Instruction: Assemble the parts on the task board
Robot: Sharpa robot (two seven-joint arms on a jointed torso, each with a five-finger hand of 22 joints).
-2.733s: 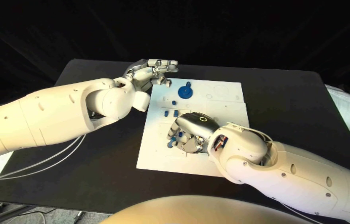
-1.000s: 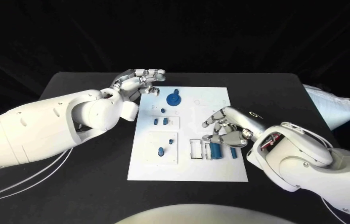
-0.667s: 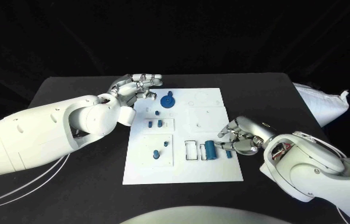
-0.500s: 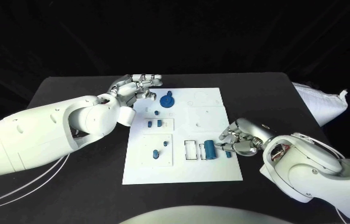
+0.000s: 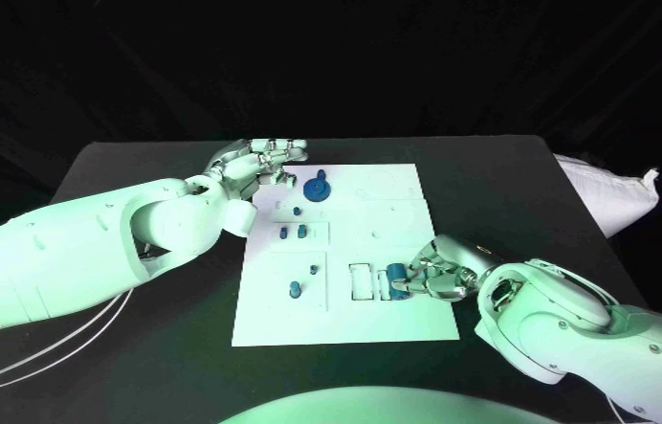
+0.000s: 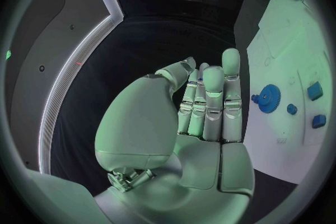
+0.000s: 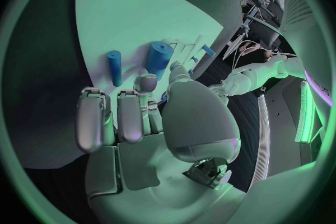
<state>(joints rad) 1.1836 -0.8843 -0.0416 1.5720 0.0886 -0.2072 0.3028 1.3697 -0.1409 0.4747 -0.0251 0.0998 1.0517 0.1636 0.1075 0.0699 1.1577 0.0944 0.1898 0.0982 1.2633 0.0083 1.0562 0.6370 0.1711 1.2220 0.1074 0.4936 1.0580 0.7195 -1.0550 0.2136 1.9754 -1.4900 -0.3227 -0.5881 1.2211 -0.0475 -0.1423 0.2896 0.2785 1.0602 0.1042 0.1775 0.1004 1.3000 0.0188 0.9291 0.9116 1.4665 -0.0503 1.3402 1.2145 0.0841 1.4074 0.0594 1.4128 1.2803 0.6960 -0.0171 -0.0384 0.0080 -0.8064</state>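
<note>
Right robot hand (image 5: 439,273) hovers over the near right part of the task board (image 5: 393,323), its fingers curled down beside a thick blue cylinder (image 5: 396,280); from the right wrist view the fingertips (image 7: 145,83) look close to the cylinder's end (image 7: 159,57), but whether they actually pinch it I cannot tell. That cylinder lies just right of a small outlined bay of the board, with a slimmer blue rod (image 7: 114,66) lying just beside it. Left robot hand (image 5: 258,162) hovers at the far left corner of the board, holding nothing, its fingers straight and close together. Just right of it a blue gear (image 5: 319,190) sits on the board. Smaller blue pieces (image 5: 290,234) lie in a square recess in the left middle, another pair (image 5: 298,288) nearer. The board lies on the black tabletop (image 5: 152,166).
</note>
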